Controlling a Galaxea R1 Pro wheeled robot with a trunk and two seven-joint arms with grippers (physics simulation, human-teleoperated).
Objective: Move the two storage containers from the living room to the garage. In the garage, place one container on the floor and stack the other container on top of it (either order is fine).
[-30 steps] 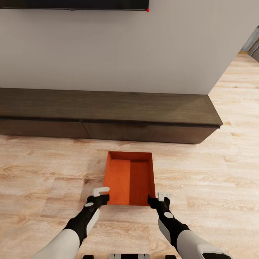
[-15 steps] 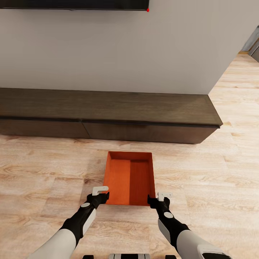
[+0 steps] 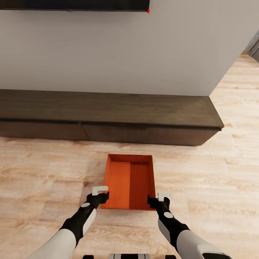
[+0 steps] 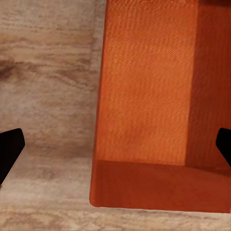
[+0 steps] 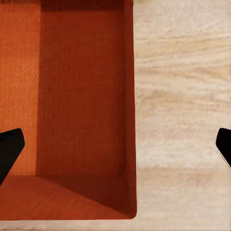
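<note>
One orange-red storage container (image 3: 129,181) lies lidless on the light wood planks of the living room, in front of the long dark bench (image 3: 108,115). My left gripper (image 3: 101,193) hovers open at the container's near left corner. In the left wrist view the left gripper (image 4: 115,149) has its black fingertips (image 4: 9,150) spread wide on either side of the container's (image 4: 149,96) left wall. My right gripper (image 3: 160,198) hangs open at the near right corner. In the right wrist view the right gripper (image 5: 115,147) spans the right wall of the container (image 5: 82,96). Neither gripper holds anything.
A pale wall (image 3: 126,50) rises behind the bench, with the lower edge of a black TV (image 3: 72,4) on it. Wood floor (image 3: 223,172) runs open to the right, past the wall's corner toward a doorway (image 3: 251,46).
The left arm edged slightly lower and to the left. The whole view then shifted down a little, so the camera moved; the container's near edge now sits closer between the grippers.
</note>
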